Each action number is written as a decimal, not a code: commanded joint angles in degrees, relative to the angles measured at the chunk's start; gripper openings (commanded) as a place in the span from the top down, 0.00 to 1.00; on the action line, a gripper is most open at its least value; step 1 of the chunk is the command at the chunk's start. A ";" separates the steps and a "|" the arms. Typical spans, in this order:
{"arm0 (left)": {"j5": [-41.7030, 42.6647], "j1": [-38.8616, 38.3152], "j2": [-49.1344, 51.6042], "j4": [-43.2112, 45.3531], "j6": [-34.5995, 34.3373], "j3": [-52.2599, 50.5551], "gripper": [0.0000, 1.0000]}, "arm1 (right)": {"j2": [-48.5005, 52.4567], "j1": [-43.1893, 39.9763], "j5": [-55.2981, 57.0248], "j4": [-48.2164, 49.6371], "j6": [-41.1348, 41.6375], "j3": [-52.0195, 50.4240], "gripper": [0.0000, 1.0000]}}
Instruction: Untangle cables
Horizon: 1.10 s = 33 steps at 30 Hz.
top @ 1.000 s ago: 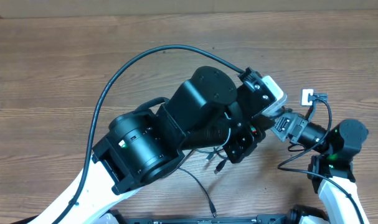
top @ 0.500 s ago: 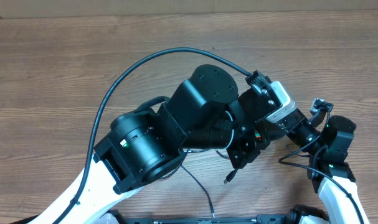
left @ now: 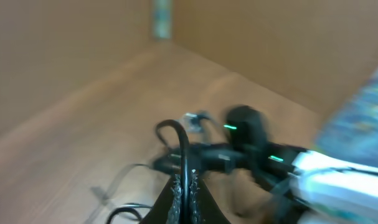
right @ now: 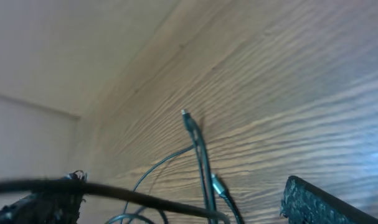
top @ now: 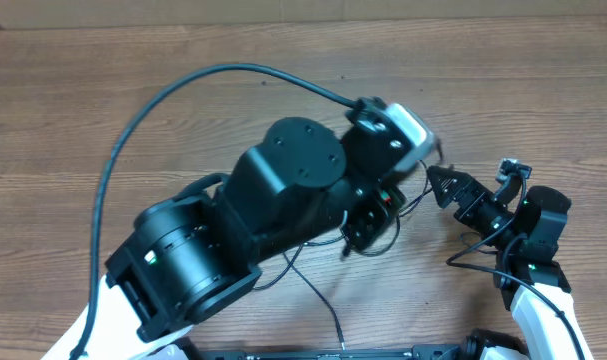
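Overhead view of a wooden table (top: 103, 90). Your left arm (top: 283, 190) fills the centre of the frame, lying on a diagonal from lower left to upper right. Its thick arm cable (top: 183, 82) arcs high across the upper left. The left gripper (top: 361, 232) sits just right of centre, jaws clenched. The blurred left wrist view shows a loop of the cables (left: 173, 134) rising from the pinched fingers. The right gripper (top: 438, 187) is at mid right, close beside the left one, with its jaws spread wide and holding nothing. In the right wrist view, thin strands cross between its fingers, and two silver-tipped plugs lie on the wood. Another strand trails to the bottom edge, below centre. Open wood lies across the whole upper left and far left. The table's far edge runs along the top of the frame, and little room remains at the lower right.
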 commanded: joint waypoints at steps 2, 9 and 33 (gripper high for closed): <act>-21.53 -0.33 -1.14 0.79 -0.22 0.90 0.96 | -0.07 -0.11 -8.74 2.47 -5.95 0.20 0.00; -30.69 -0.31 -1.14 2.54 -0.17 0.87 0.96 | -0.07 -0.11 -26.03 9.90 -11.89 0.20 0.00; -1.79 -0.33 0.04 -5.25 17.88 0.85 0.96 | -0.17 -0.11 -35.43 68.39 18.99 0.20 0.00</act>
